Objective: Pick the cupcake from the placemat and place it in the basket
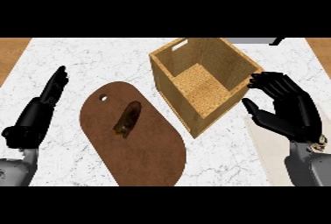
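We see the cupcake (127, 120) on the white placemat, in the right half of the marble tabletop (220, 153). Nothing is touching it. The wooden basket (239, 57) stands to the left of the placemat and farther away, and we see nothing inside it.

Our right robot hand (287, 109) is just beside the right wall of the basket, with its fingertips near the rim or perhaps touching it; we cannot tell which. Its fingers are relaxed and it holds nothing. Our left robot hand (51, 89) rests at the left edge, fingers straight and pointing away, also holding nothing.

In our judgement the task is at its beginning: the cupcake is not yet picked. What is left is everything, namely to reach the placemat, to grasp the cupcake, to carry it over the basket and to release it inside.
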